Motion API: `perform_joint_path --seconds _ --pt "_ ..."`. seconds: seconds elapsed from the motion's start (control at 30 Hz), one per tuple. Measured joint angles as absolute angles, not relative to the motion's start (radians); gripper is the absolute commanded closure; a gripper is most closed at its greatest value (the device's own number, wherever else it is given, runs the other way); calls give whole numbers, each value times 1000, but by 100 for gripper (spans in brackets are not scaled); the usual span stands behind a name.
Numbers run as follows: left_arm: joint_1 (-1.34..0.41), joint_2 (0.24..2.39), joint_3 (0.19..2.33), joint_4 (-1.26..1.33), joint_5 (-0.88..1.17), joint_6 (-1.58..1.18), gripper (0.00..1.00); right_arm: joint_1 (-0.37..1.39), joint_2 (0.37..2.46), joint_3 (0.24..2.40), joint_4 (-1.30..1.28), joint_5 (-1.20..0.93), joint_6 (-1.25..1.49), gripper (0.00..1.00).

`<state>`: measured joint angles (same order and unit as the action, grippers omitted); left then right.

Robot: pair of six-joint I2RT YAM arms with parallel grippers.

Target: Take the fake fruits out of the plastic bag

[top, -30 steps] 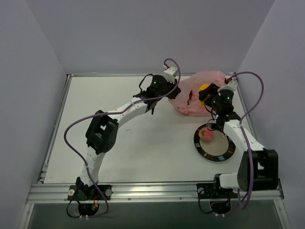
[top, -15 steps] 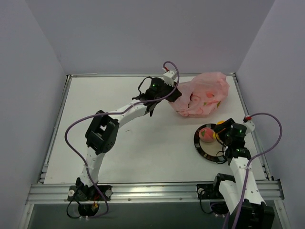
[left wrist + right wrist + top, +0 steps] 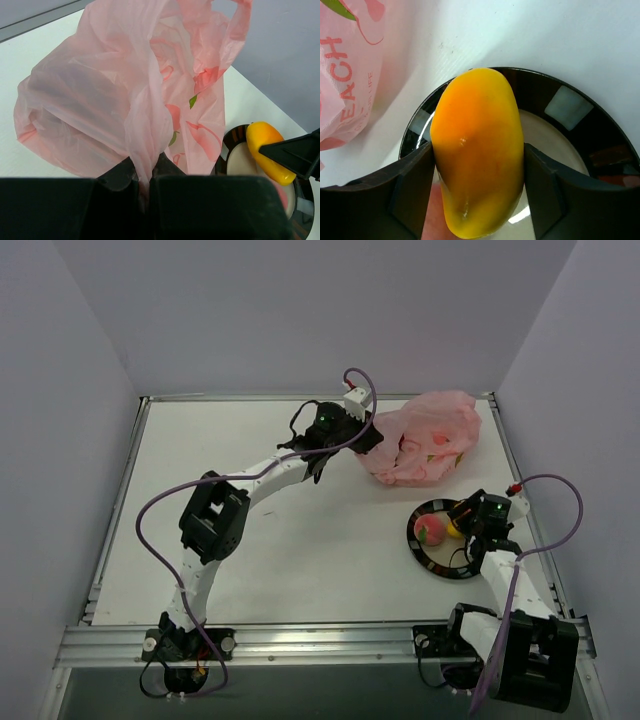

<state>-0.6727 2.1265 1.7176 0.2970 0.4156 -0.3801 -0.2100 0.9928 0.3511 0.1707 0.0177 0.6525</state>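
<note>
The pink plastic bag (image 3: 425, 445) lies at the back right of the table. My left gripper (image 3: 362, 432) is shut on a gathered fold at the bag's left end (image 3: 125, 90), pinched between its jaws (image 3: 146, 172). My right gripper (image 3: 462, 522) hovers low over the black-rimmed plate (image 3: 450, 567), opening around a yellow-orange fruit (image 3: 475, 125) that fills the gap between its fingers (image 3: 477, 150). A pink peach (image 3: 432, 530) rests on the plate beside it. Dark shapes show faintly through the bag, but I cannot tell what they are.
The plate's rim (image 3: 600, 130) sits a short way in front of the bag's printed side (image 3: 345, 75). The right wall (image 3: 560, 390) stands close to bag and plate. A metal rail (image 3: 320, 640) runs along the near edge, and purple cables loop off both arms.
My right gripper has carried the yellow-orange fruit from the bag's mouth back to just above the plate, beside the peach. The left gripper and bag have stayed put.
</note>
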Motion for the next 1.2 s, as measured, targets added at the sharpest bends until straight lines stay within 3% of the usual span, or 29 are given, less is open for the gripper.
perform_joint_path --seconds 0.17,0.3,0.33,0.43,0.47,0.57,0.63,0.8,0.9,1.1,1.2 --pt "-673 2127 1718 297 422 -380 98 -210 1017 351 196 23 652 16" --pt "-673 2127 1718 296 425 -380 98 -210 980 360 173 23 641 16" --pt "-673 2127 1718 295 426 -380 98 -210 956 371 157 23 633 21" --pt "-673 2127 1718 294 434 -379 98 -210 878 416 126 9 599 54" --pt "-673 2127 1718 293 440 -378 98 -210 852 435 126 -11 586 71" --pt "-673 2126 1718 288 449 -373 98 -208 823 496 169 -110 546 89" --pt "-673 2126 1717 286 450 -370 98 -200 867 551 222 -189 523 92" --pt "-673 2093 1667 289 436 -368 98 -77 1161 727 338 -289 464 91" --pt "-673 2075 1651 290 424 -368 98 6 1351 796 415 -330 429 85" --pt "-673 2070 1651 296 418 -368 98 52 1628 903 484 -386 389 69" --pt "-673 2070 1656 295 417 -369 98 52 1723 962 505 -382 381 49"
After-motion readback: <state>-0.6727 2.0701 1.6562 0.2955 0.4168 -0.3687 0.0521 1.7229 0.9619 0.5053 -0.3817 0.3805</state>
